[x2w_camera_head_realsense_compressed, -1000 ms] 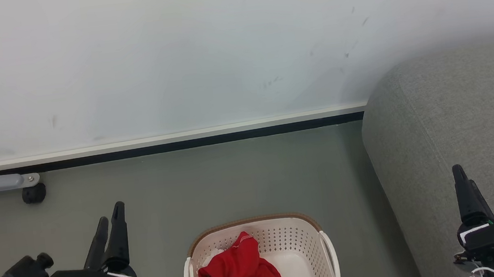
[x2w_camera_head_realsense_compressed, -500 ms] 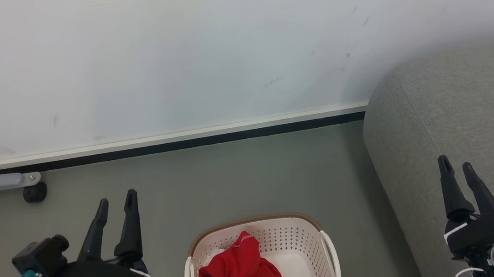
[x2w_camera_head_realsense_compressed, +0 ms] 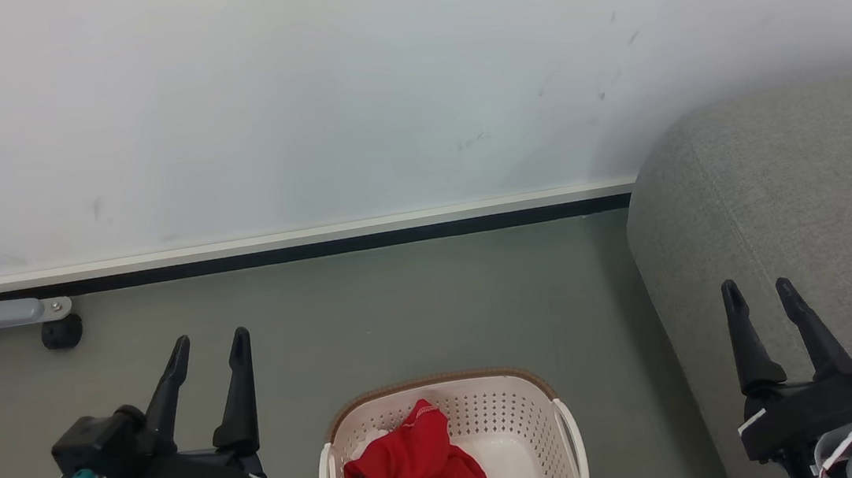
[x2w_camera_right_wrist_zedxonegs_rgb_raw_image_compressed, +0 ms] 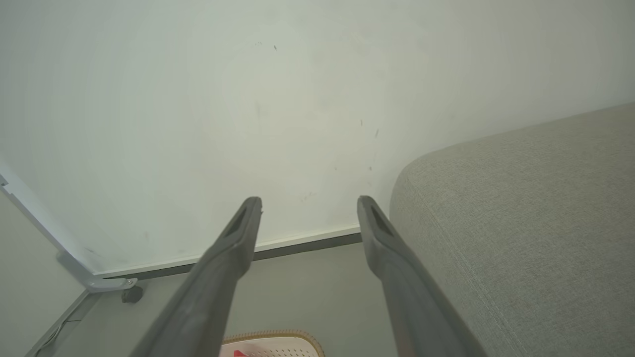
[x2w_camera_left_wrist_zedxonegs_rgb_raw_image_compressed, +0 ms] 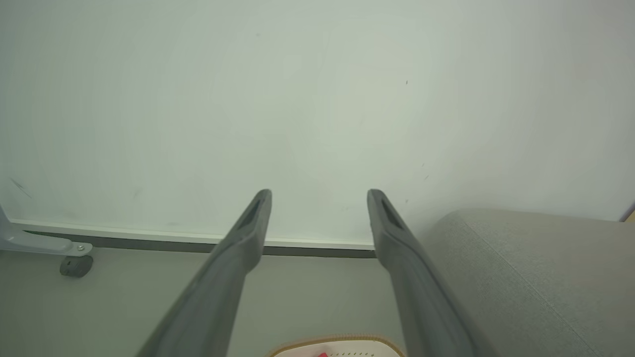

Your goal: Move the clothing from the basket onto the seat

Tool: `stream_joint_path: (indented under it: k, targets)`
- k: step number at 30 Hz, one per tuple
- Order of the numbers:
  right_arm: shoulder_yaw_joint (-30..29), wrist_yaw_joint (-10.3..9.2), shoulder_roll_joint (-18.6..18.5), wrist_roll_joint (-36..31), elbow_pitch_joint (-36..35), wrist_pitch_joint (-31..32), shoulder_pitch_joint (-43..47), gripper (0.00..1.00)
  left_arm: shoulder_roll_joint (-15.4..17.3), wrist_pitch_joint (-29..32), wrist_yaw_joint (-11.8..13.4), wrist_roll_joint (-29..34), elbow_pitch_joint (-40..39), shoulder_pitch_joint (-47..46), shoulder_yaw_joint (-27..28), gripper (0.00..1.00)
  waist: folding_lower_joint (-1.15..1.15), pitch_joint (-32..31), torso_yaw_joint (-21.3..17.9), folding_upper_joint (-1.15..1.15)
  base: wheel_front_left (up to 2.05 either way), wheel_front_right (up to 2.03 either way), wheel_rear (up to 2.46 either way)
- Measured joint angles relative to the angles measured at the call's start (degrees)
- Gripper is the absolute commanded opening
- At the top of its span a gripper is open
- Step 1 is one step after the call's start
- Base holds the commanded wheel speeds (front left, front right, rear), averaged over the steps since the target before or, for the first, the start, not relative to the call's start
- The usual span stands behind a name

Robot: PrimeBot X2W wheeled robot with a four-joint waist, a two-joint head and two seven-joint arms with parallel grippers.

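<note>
The cream-white basket with a brown rim stands on the floor at the bottom centre of the head view. Red clothing is heaped in its left half, with a bit of white cloth beside it. The grey seat rises on the right. My left gripper is open to the left of the basket, above the floor. Over the seat's front edge, right of the basket, my right gripper is open too. Both wrist views show spread fingers holding nothing, the basket's rim at the bottom.
A pale wall with a dark skirting strip runs behind the basket. A grey metal leg with a black castor stands at the far left. Grey floor lies between the basket and the wall.
Both grippers have stayed open. The left gripper has shifted right and up, and the right gripper has shifted left, both closer to the basket. The basket and clothing have not moved.
</note>
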Motion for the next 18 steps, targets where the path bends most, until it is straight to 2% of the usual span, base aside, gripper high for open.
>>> stream_joint_path:
  k: [18]
  targets:
    - [4.63,-2.4,-1.45,-11.6,1.23,-1.92,-0.07,1.0,0.55,-0.64,3.02,9.67,0.45,0.12,-2.57,1.0,0.0,-0.2,0.13,0.0,0.0,0.0,0.0]
